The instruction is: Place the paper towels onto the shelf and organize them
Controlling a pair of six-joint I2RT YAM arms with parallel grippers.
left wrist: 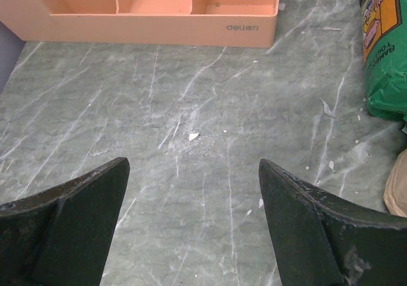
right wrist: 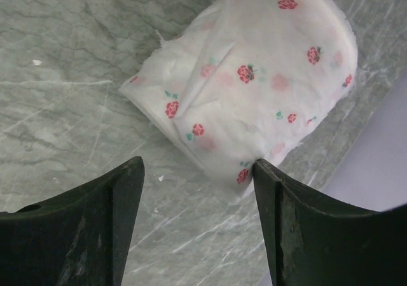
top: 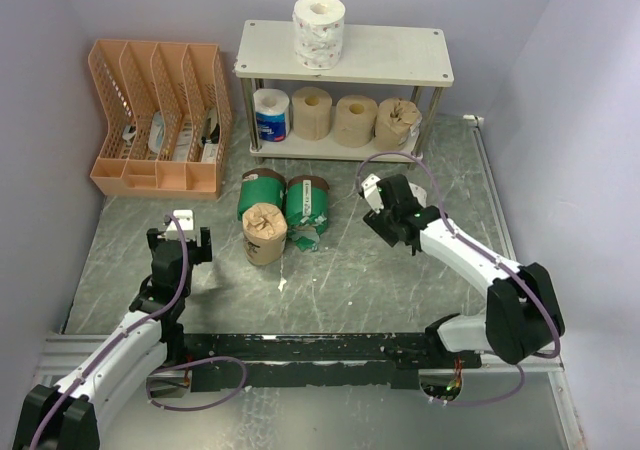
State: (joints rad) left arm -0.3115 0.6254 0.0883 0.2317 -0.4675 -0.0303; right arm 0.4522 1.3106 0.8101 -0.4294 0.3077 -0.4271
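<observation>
The shelf [top: 400,55] stands at the back. A white patterned roll [top: 319,30] sits on its top board. The lower board holds a blue-and-white roll [top: 271,115], two tan rolls [top: 312,113] and a brown-wrapped roll [top: 397,123]. Two green wrapped rolls [top: 262,192] and a brown-wrapped roll [top: 265,233] lie on the table. My right gripper [top: 383,198] is open. In the right wrist view it [right wrist: 197,165] stands over a squashed white rose-patterned roll [right wrist: 254,82], with the right fingertip [right wrist: 264,171] at the roll's edge. My left gripper [top: 181,238] is open and empty over bare table.
An orange slotted organizer [top: 160,115] stands at the back left; its front wall [left wrist: 159,19] shows in the left wrist view. A green roll [left wrist: 388,57] lies to the right of the left gripper [left wrist: 194,165]. Walls close in the table on three sides.
</observation>
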